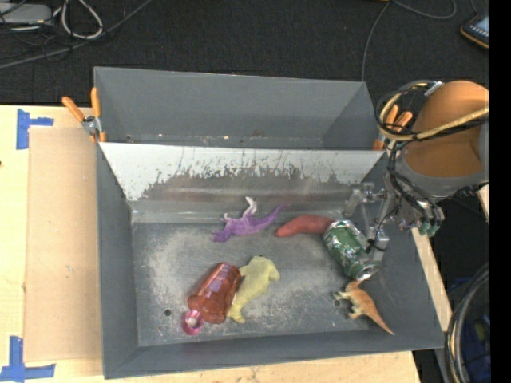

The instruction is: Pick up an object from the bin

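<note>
Green crumpled metal marks the drink can (346, 248) lying on its side at the right of the bin's (239, 134) floor. Its right flank is partly masked by the thin metal parts of the gripper (371, 238), and it is hard to make out whether they touch the can or only stand just beside it. Whether the gripper is spread, pressed together or pinching the can cannot be told, because the wrist's dark linkage and cables tangle over that spot. The can's lower end shows a pale rim, and its print is unreadable. The arm comes in from the right of the frame, its orange cover (451, 130) looped with cables above the bin's right wall and its wrist angled down and leftward into the bin. Just below the can stands an orange toy dinosaur (363, 303), apart from the gripper. Left of the can lie a red oblong thing (302, 227) of unclear kind and a purple toy dinosaur (243, 224). In the lower middle, a red see-through cup (214, 294) touches a pale yellow lump (254, 280).
</note>
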Tool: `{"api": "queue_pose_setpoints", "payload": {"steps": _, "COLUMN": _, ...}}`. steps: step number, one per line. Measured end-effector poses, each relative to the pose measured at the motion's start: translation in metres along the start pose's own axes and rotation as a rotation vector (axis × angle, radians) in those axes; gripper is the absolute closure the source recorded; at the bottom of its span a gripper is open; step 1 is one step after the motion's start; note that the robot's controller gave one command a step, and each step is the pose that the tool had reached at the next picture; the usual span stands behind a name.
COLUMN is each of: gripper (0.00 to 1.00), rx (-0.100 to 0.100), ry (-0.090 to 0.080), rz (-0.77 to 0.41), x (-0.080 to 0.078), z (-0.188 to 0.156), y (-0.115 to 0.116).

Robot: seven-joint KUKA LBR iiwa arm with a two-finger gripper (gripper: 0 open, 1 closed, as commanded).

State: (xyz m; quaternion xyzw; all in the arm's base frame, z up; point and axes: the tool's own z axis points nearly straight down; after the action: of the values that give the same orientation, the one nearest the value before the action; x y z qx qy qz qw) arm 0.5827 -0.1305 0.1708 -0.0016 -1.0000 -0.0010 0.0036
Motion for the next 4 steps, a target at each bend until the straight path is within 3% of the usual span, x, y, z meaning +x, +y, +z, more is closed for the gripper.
{"api": "queue_pose_setpoints", "payload": {"steps": 1, "gripper": 0.00, "rx": 0.002, "ry": -0.007, "rz": -0.004, "x": -0.002, "z": -0.004, "y": 0.000}}
{"api": "queue_pose_setpoints", "payload": {"steps": 2, "gripper": 0.00, "rx": 0.000, "ry": -0.007, "rz": 0.137, "x": 0.021, "z": 0.053, "y": -0.014}}
{"api": "queue_pose_setpoints", "payload": {"steps": 3, "gripper": 0.00, "rx": -0.001, "ry": -0.009, "rz": 0.226, "x": 0.047, "z": 0.051, "y": -0.023}}
{"api": "queue_pose_setpoints", "payload": {"steps": 4, "gripper": 0.00, "rx": -0.001, "ry": -0.006, "rz": 0.356, "x": 0.046, "z": 0.052, "y": -0.027}}
